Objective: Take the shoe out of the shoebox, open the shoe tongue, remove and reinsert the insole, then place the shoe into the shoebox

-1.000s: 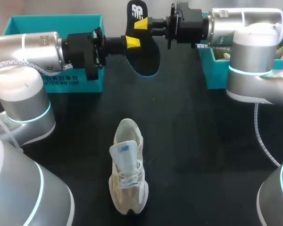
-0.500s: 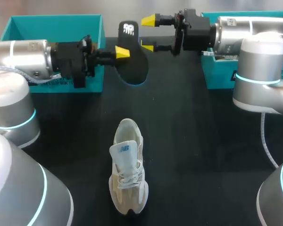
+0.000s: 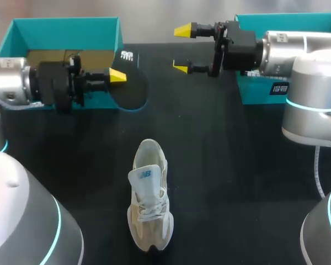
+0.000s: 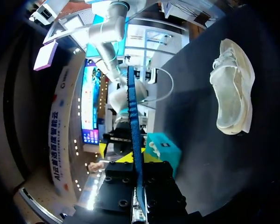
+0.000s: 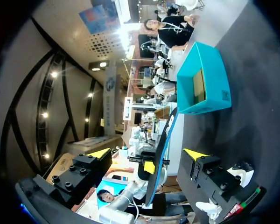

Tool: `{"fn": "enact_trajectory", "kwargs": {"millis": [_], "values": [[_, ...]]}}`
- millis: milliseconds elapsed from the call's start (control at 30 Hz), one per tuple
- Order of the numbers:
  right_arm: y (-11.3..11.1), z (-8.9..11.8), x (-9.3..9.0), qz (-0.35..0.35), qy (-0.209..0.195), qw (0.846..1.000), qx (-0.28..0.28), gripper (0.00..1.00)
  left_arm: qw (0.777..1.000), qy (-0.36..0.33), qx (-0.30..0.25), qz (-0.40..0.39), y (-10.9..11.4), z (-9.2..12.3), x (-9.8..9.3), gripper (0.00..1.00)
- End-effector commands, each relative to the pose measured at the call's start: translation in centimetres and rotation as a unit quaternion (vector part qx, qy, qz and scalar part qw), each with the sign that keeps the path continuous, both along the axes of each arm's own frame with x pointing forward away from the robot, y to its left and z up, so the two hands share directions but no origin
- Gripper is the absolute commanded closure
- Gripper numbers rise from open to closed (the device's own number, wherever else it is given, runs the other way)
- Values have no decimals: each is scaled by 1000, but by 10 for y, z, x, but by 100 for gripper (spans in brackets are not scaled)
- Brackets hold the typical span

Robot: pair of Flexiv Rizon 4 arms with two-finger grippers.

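Open bench (image 3: 231, 171) is noted on both sides of the shoe (image 3: 149, 201), which lies alone in the near middle, so wide passage is left either way. The far left corner is blocked by the left shoebox (image 3: 66, 33) and the far right by the right shoebox (image 3: 259, 91). The channel between the boxes is partly taken by the insole (image 3: 129, 85), gripped in the left end effector (image 3: 118, 77), and by the right end effector (image 3: 182, 48), fingers spread. A bare gap is noted between these two, and between them and the shoe.
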State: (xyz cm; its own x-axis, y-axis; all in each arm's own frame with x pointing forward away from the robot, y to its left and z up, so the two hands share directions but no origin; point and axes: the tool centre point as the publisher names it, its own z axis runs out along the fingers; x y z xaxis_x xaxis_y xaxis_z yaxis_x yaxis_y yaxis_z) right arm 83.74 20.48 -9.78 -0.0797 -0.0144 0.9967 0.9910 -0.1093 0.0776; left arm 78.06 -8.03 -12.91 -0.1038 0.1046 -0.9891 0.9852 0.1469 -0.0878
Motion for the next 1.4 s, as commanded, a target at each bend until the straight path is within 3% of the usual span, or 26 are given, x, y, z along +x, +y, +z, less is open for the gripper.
{"fn": "enact_trajectory", "kwargs": {"millis": [33,167,667,833,900,1033,1233,1400], "values": [[1,0,-1,-2,0,1000,-1,0,1000,24,2,1,14,1,-10,100],[1,0,-1,-2,0,1000,-1,0,994,103,-20,-9,16,-6,-17,100],[1,0,-1,-2,0,1000,-1,0,994,103,-20,-9,16,-6,-17,100],[1,0,-1,-2,0,1000,-1,0,973,224,-56,-14,13,-1,-22,100],[1,0,-1,-2,0,1000,-1,0,969,241,-60,6,14,4,-23,100],[1,0,-1,-2,0,1000,-1,0,942,325,-77,26,16,14,-26,100],[1,0,-1,-2,0,1000,-1,0,873,479,-91,26,17,25,-36,100],[1,0,-1,-2,0,1000,-1,0,822,561,-97,16,16,30,-42,100]]}}
